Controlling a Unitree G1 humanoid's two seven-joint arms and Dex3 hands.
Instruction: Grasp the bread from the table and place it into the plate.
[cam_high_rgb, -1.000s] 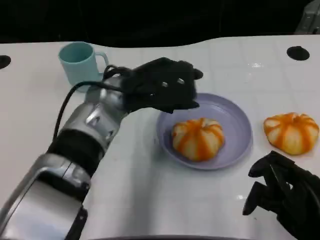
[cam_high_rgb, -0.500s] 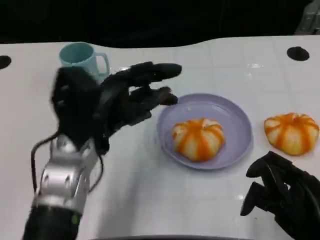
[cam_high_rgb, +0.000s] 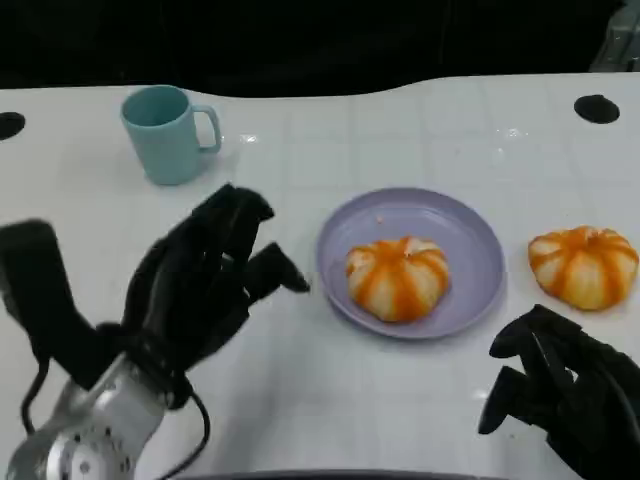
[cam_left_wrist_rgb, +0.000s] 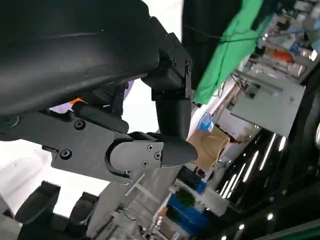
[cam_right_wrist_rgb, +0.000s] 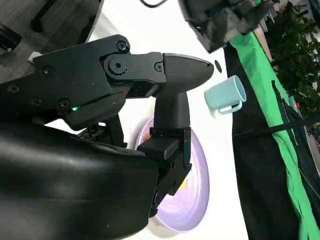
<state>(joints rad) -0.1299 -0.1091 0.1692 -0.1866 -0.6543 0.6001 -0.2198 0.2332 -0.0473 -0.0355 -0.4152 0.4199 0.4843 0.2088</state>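
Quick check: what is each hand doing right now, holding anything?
Left hand: fingers closing, nearly closed, holding nothing, left of the plate.
Right hand: fingers curled in, holding nothing, near the bread on the table.

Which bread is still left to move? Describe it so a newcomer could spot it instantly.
Start from the lilac plate in the middle of the white table. One orange-and-white striped bread already sits on it; the one you want is the second bread, lying on the bare table beside the plate, on the robot's right. It lies just beyond the right hand, which holds nothing.
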